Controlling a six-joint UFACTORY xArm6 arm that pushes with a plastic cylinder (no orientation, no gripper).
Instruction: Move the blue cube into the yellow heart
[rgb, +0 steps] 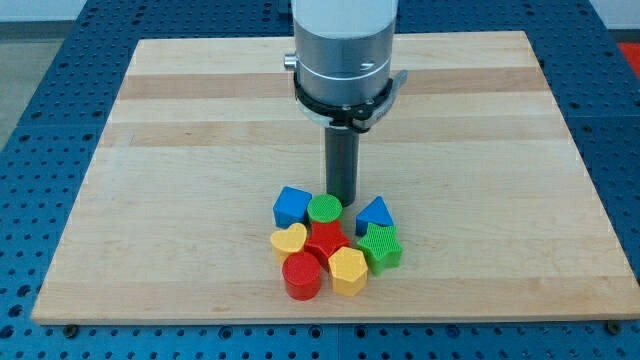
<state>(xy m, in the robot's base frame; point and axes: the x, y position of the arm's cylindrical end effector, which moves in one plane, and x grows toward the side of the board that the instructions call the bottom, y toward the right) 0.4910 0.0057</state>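
All eight blocks are bunched low on the wooden board (150, 150), just shy of its bottom edge, and wide bare wood lies to the view's left, right and top of them. My tip (343, 201) stands at the cluster's 12 o'clock, right behind the green cylinder (324, 209); whether it touches I cannot tell. There is nothing to clench or release here: it is a plain rod, holding nothing. The blue cube (291, 206) sits at my tip's 9 o'clock, touching the green cylinder, and the yellow heart (290, 240) lies just beside it at the cube's 6 o'clock (very close; contact I cannot settle). The red star (326, 239) fills the middle, with the blue triangular block (374, 215) at its 2 o'clock and the green star-like block (382, 247) at 3. Nearest the bottom edge sit the red cylinder (301, 276) and the yellow hexagonal block (347, 270). Blue perforated table (40, 120) surrounds the board.
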